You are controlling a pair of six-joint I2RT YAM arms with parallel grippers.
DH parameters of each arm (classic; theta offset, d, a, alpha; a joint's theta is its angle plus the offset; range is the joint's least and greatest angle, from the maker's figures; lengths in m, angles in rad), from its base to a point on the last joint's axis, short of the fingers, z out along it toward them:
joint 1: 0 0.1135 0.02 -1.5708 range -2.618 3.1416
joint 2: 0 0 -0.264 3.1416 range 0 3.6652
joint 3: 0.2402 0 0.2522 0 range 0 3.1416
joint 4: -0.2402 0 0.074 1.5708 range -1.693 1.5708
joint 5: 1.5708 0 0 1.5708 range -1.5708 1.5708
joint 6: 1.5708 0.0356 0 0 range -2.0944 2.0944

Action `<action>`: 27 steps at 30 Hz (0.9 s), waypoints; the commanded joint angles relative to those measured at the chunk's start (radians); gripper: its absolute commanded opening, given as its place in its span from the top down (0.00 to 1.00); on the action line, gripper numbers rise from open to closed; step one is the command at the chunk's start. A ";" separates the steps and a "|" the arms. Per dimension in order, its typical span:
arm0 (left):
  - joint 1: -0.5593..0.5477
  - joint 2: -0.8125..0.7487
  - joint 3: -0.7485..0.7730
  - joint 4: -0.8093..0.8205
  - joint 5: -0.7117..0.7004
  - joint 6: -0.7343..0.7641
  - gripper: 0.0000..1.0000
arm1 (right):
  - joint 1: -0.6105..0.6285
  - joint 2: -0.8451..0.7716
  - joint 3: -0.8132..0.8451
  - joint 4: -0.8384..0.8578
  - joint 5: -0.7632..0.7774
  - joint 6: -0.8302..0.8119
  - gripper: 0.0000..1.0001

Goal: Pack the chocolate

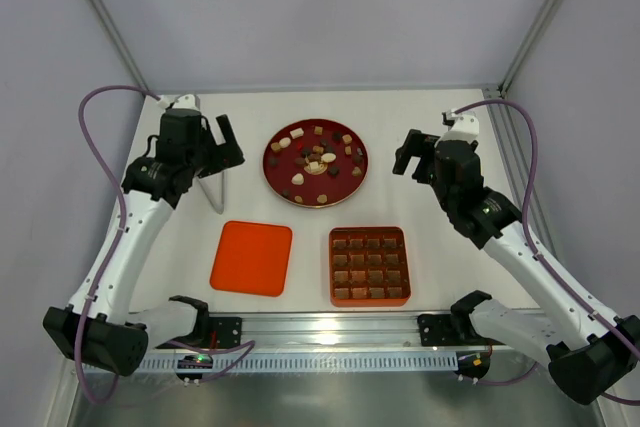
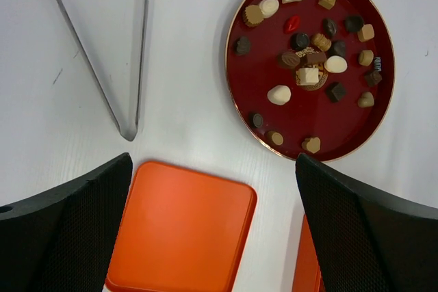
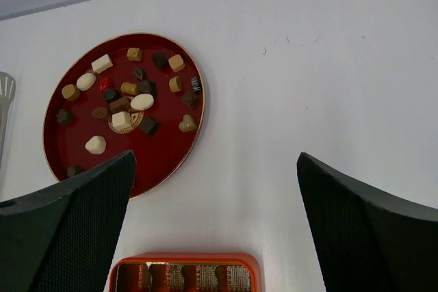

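Tray (image 3: 185, 259) mostly off bottom edge, empty of chocolate

Light is bright, even and diffuse, falling from above. The white surface (image 1: 440, 137) reads almost uniform, without hard glare, and shadows are faint and soft-edged. The plate (image 2: 236, 52) carries a thin glint along its rim, and the chocolate (image 2: 279, 94) on it is sharp. In the wrist views, the left end effector (image 2: 213, 165) and right end effector (image 3: 215, 162) show as near-black wedges in the lower corners, slightly soft. The metal rail (image 1: 330, 325) has a dull sheen.
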 commanded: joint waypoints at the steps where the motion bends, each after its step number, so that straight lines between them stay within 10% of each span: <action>1: 0.001 0.001 0.000 0.028 -0.063 -0.014 0.00 | 0.001 -0.019 0.006 0.025 0.001 -0.017 0.00; 27: 0.220 0.724 0.188 0.139 -0.090 0.001 0.00 | 0.001 -0.019 -0.043 0.042 -0.223 -0.032 0.00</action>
